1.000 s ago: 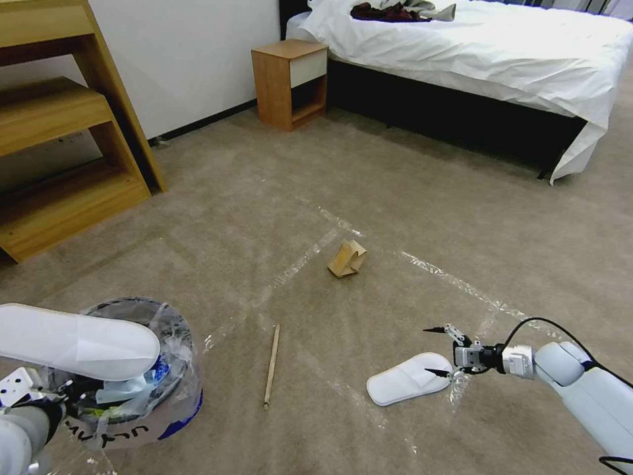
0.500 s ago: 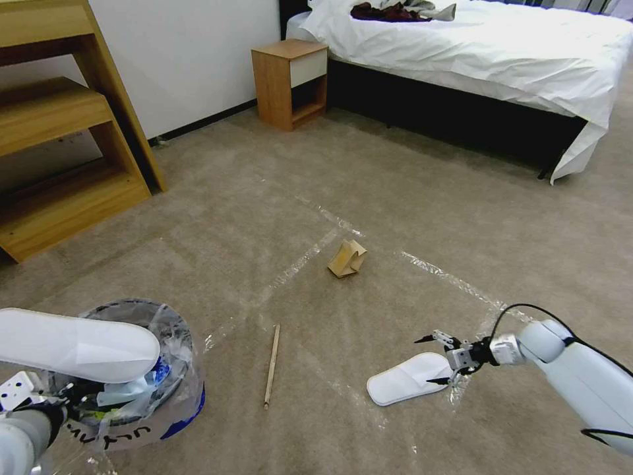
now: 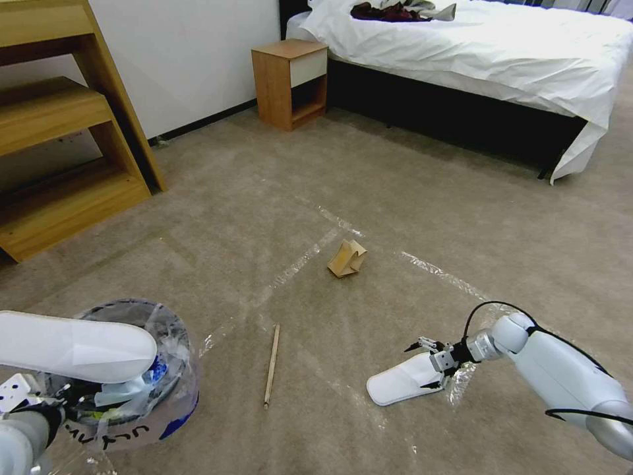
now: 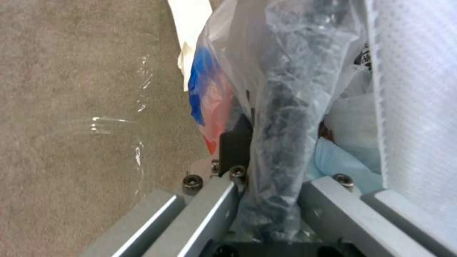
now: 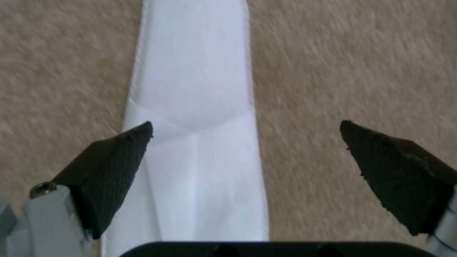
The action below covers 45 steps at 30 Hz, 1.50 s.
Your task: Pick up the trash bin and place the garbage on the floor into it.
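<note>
Two grippers are at work close to the robot. The left gripper [image 3: 46,406], at the near left, is clamped on the rim of the small round dark trash bin [image 3: 142,382], whose crinkly clear plastic liner bears black lettering and a blue patch; the left wrist view shows the bagged rim [image 4: 281,142] pinched between the grey fingers [image 4: 214,203], with beige-brown short-pile carpet [image 4: 71,107] beneath. A flat white slipper [image 3: 72,346] lies across the bin's mouth, sticking out past its rim, over pale blue and white litter inside. At the near right, the right gripper [image 3: 430,363] hangs low at the toe end of a second flat white slipper [image 3: 403,386] lying on the floor, its jaws spread wide and holding nothing. In the right wrist view the two black pointed fingertips [image 5: 119,157] stand well apart, one over the slipper's [image 5: 195,125] edge and the other over bare carpet beside it. Between the bin and this slipper, a thin wooden stick [image 3: 271,365] lies on the carpet, near a shiny clear tape strip [image 3: 310,254]. Farther off, a folded brown cardboard piece [image 3: 347,258] sits just beside a tape crossing. Beyond stand a wooden shelf unit [image 3: 66,132] at the left, a small wooden nightstand [image 3: 290,82] and a bed with white sheets [image 3: 488,46] carrying dark red and grey clothes [image 3: 395,11].
</note>
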Motion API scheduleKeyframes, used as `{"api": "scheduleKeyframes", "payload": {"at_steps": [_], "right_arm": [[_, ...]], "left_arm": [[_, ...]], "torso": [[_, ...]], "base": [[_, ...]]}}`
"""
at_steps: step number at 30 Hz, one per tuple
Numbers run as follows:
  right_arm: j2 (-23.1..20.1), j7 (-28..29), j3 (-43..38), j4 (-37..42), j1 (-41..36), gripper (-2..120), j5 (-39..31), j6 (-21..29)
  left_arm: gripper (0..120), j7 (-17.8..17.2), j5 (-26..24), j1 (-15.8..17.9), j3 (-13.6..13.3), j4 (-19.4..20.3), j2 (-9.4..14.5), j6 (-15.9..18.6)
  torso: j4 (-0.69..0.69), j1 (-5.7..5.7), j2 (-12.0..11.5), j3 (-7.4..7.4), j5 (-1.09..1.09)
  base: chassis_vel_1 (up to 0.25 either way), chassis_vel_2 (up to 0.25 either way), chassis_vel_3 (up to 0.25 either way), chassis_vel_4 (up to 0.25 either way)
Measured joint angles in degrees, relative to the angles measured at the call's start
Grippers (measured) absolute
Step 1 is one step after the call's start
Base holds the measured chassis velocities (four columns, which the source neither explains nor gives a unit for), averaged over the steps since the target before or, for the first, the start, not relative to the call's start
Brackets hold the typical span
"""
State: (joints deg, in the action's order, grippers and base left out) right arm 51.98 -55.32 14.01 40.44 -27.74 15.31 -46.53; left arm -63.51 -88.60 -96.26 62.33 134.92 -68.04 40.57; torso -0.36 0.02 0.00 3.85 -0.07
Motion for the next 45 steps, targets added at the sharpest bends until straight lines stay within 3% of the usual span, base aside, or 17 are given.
{"api": "scheduleKeyframes", "payload": {"at_steps": [14,45], "right_arm": [[1.7,0.0,1.1,-5.8,1.9,100,2.1,0.0],[3.7,3.3,1.0,-10.2,1.1,100,5.6,0.0]], "left_arm": [[0,0.3,0.4,0.8,-0.4,-0.7,-0.1,-0.1],[0,0.8,0.9,0.5,-0.6,-0.6,-0.3,-0.3]], "torso": [[0.00,0.00,0.0,0.00,0.00],[0.00,0.00,0.0,0.00,-0.01]], "base": [[0.000,0.000,0.000,0.000],[0.000,0.000,0.000,0.000]]}}
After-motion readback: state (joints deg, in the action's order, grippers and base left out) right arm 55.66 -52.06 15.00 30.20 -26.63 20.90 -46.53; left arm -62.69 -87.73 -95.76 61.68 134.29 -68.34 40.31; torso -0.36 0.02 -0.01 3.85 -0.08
